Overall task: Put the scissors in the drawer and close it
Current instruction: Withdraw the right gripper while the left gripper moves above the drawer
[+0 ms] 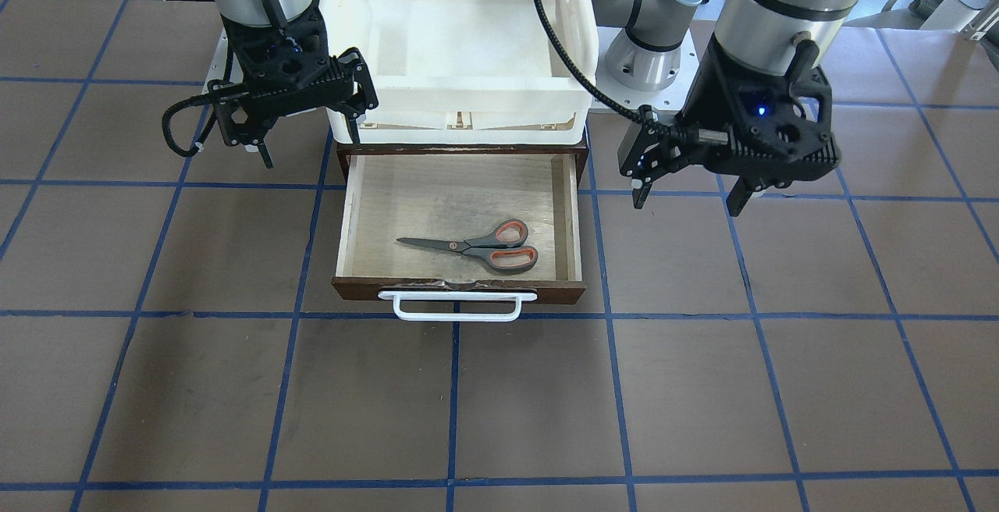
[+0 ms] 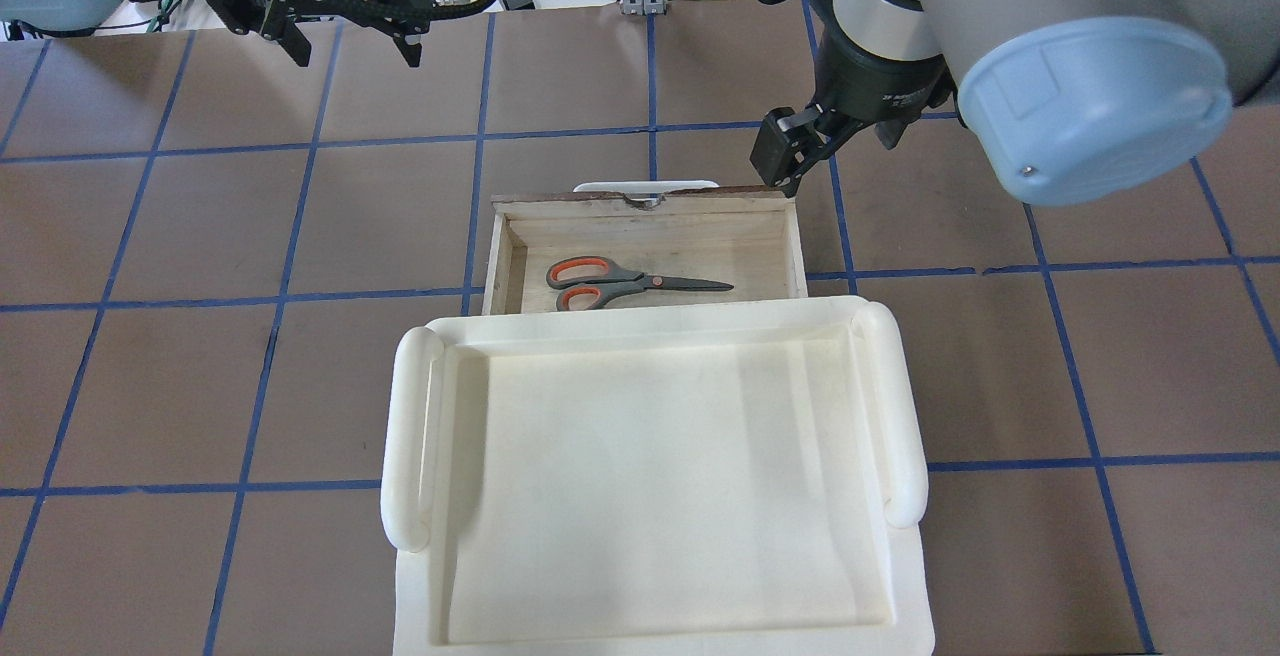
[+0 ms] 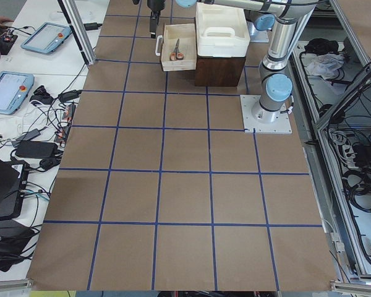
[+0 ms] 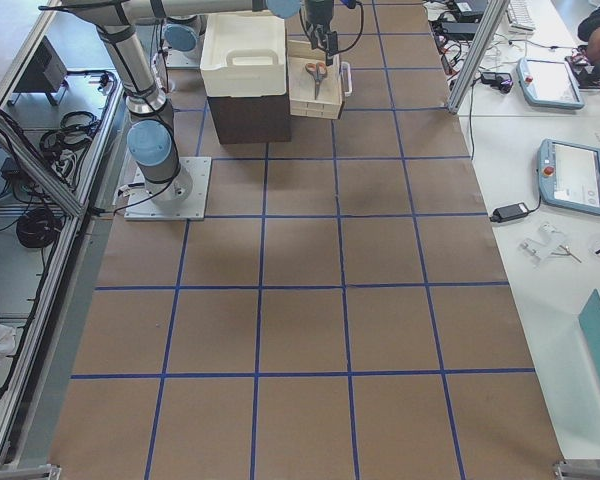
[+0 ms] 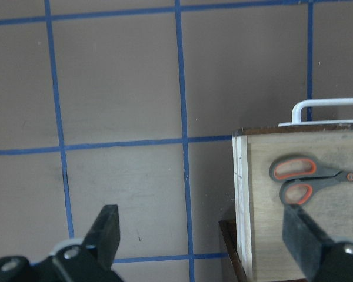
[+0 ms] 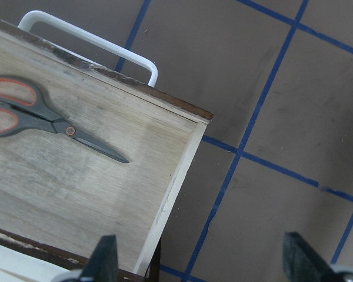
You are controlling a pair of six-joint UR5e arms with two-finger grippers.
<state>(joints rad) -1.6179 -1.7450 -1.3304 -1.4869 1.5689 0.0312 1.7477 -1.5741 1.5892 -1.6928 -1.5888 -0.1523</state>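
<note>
The table has a brown cover w/ blue tape lines in squares. At the room's side a white bench carries tablets & cables. The scissors lie flat in the drawer, which is pulled out below the white tray. Left gripper & right gripper hang one each side of it, fingers spread, empty.

scissors (shut) in open drawer
</note>
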